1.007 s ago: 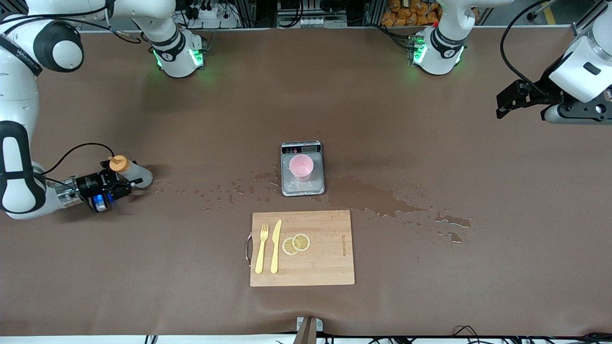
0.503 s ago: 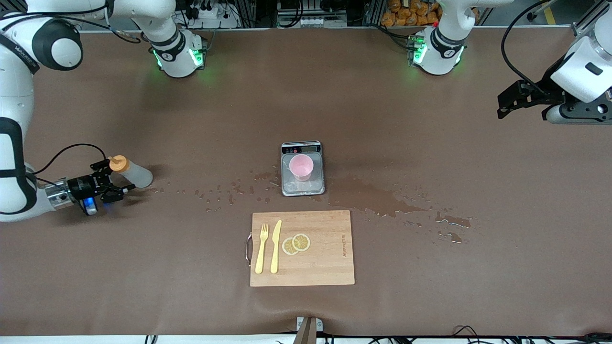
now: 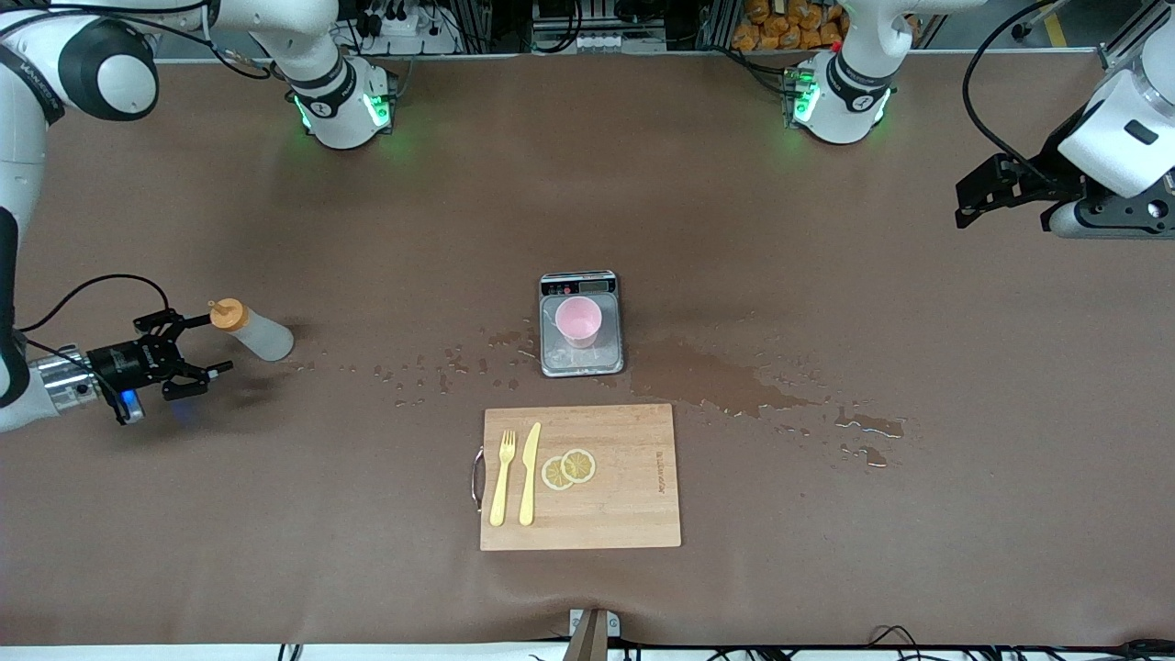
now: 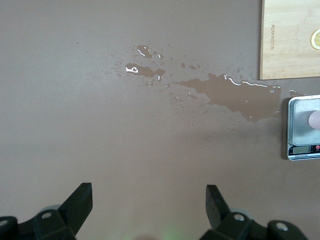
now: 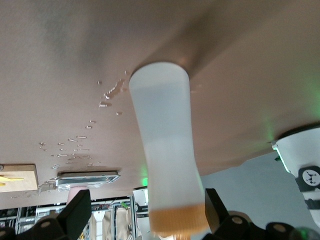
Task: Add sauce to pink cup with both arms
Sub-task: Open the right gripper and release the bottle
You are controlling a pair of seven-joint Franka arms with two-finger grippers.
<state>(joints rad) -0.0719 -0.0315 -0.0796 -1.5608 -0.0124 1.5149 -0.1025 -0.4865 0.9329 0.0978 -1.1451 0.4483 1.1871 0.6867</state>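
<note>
Sauce bottle [image 3: 250,330]: upright on table, at 9 o'clock of the pink cup [image 3: 578,320], which sits on scale [image 3: 581,353].
Right gripper [image 3: 200,346]: fingers apart, beside bottle, touching nothing.
Left gripper [image 3: 960,199]: fingers apart, waiting at the left arm's end.
Stage: fits release, not approach; wet spill [image 3: 725,381] at cup's 4 o'clock.
</note>
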